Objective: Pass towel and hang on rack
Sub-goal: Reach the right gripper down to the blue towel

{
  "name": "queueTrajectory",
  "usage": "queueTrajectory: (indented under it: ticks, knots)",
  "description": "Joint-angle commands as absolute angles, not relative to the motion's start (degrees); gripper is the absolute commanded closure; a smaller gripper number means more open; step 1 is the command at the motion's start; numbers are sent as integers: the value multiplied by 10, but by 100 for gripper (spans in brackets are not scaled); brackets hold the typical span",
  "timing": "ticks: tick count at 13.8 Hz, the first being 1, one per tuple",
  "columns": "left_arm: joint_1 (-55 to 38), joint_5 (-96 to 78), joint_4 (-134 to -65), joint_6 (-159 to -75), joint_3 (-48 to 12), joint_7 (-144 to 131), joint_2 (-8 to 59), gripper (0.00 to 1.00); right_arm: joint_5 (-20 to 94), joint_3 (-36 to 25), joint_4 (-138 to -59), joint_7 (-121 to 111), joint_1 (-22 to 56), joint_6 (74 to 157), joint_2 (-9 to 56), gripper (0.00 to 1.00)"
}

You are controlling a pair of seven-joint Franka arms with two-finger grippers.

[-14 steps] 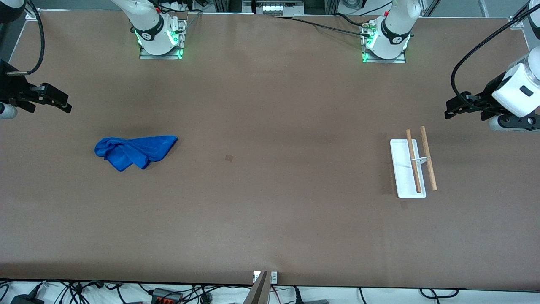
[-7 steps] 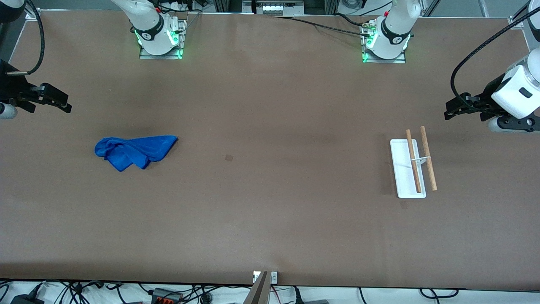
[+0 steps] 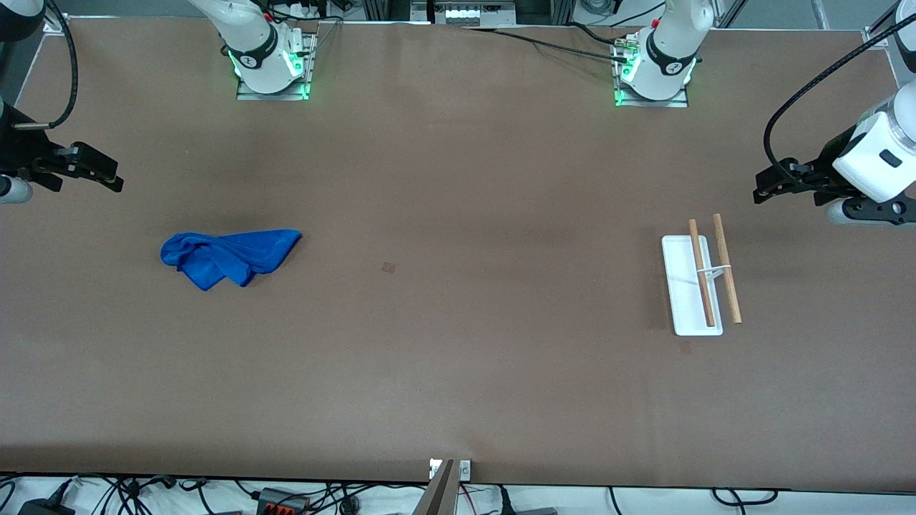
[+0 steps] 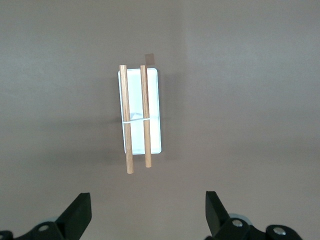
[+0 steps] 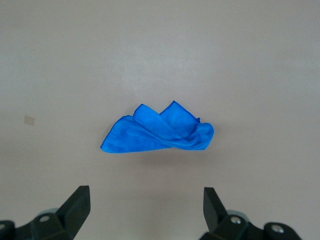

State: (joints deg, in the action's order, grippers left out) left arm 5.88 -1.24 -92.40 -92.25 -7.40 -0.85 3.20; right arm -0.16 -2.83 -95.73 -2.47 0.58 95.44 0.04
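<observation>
Above the table [image 3: 458, 343], both hands are held with fingers spread and empty, the right hand [image 3: 107, 179] near the crumpled blue towel [image 3: 227, 256], the left hand [image 3: 769, 187] near the rack [image 3: 698, 285].

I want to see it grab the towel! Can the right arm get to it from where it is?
Probably yes. The towel lies crumpled on bare table at the right arm's end, nothing on or beside it. The right gripper hangs open above the table near it, so the way down looks free.
</observation>
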Motion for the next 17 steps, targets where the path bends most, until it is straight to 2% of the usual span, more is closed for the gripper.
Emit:
queueTrajectory:
  ticks: [1, 3, 8, 12, 17]
  knots:
    - [61, -19, -906, -911, -73, -1, 40, 0, -4, -28, -953, -21, 6, 944, 0, 0]
    - [60, -19, -906, -911, -74, -1, 40, 0, -4, -26, -955, -21, 10, 943, 2, 0]
    - [61, -19, -906, -911, -73, -1, 40, 0, -17, -18, -951, -14, 79, 956, 125, 0]
    - [61, -19, -906, -911, -73, -1, 40, 0, -15, -18, -942, -24, 83, 997, 212, 0]
    - [61, -19, -906, -911, -73, -1, 40, 0, -44, -20, -944, -75, 80, 1099, 309, 0]
